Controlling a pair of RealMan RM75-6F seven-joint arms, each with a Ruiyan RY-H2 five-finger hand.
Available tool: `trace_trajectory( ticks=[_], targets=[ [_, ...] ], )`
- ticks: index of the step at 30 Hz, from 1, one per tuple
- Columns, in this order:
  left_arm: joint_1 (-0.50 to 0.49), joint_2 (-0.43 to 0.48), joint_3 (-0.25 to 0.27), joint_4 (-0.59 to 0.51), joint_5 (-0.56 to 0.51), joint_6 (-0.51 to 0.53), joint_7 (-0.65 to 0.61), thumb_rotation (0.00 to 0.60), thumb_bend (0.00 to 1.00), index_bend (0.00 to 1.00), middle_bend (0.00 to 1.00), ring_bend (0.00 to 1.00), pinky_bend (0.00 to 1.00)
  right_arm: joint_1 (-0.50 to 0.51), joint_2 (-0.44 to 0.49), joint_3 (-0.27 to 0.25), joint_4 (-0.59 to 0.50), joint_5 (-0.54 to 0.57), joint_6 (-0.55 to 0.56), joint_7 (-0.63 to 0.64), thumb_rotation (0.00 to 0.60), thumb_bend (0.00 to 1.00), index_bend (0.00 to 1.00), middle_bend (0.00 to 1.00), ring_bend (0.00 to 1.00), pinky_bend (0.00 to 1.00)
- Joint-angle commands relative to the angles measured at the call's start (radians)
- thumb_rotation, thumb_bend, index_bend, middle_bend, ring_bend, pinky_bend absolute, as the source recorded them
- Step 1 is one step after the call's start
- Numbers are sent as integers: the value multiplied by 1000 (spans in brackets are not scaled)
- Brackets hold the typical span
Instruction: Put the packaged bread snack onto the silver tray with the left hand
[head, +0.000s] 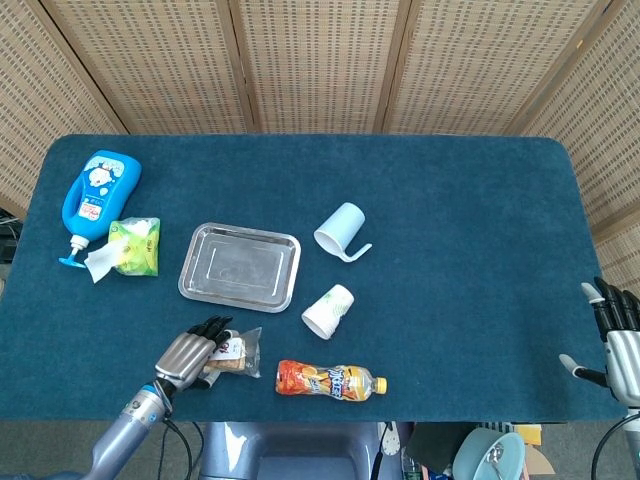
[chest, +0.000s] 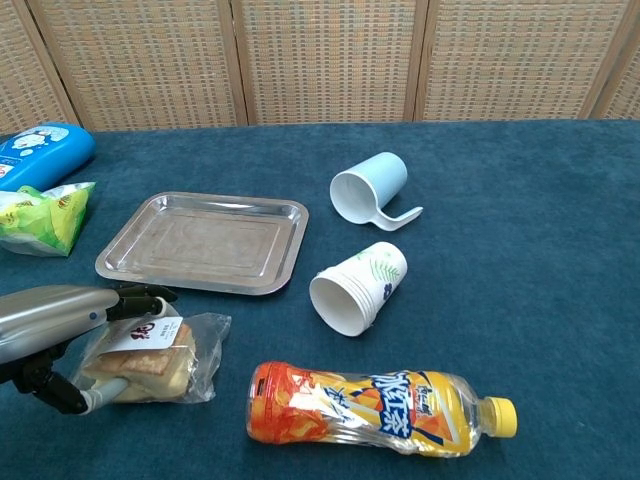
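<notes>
Left hand (chest: 55, 320) at the near left edge of the blue desk (head: 450, 230), curled over the packaged bread snack (chest: 150, 358). Dark fingers (chest: 140, 295) draped across the far top of the packet, thumb tucked under its near left corner, so the packet sits pinched in the grasp; left end tilted up slightly, right end of the clear wrapper apparently on the cloth. In the head view, same hand (head: 188, 355) covering the left half of the snack (head: 235, 355), only the right part of the wrapper showing.

Silver tray (chest: 130, 262) just beyond the snack, apart from it, flat on the desk. Seen from above, tray (head: 195, 285) directly far of the hand.

Right hand (head: 618, 340) raised at the near right edge of the desk, fingers spread and upright, nothing in them.

Orange juice bottle (chest: 375, 408) lying on its side just right of the snack, yellow cap pointing right. Stack of paper cups (chest: 360, 287) on its side, mouth toward the near left, between bottle and pale blue handled cup (chest: 368, 188), also tipped over. Far left: blue pump bottle (head: 98, 190) lying flat, green tissue pack (head: 135, 247) touching its near side.
</notes>
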Motion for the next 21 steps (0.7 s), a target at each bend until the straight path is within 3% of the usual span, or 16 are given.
trace_trajectory(
  ticks=[1,8,14,21],
  targets=[
    [10,-7,3,13,23,13,-23,600,503,283,115,30,255,0,0,1,-1,1,1,-3,600,85,0,0,0,0],
    [21,-9,4,31,87,31,-77,600,503,351,161,101,329,-2,2,1,-13,1,4,-14,600,85,0,0,0,0],
    [24,4,8,16,106,39,-65,600,504,350,161,102,320,0,0,1,-9,4,-2,-11,600,86,0,0,0,0],
    [13,70,1,-89,119,61,22,600,503,347,160,102,306,1,-2,5,-6,5,0,-5,600,85,0,0,0,0]
  ],
)
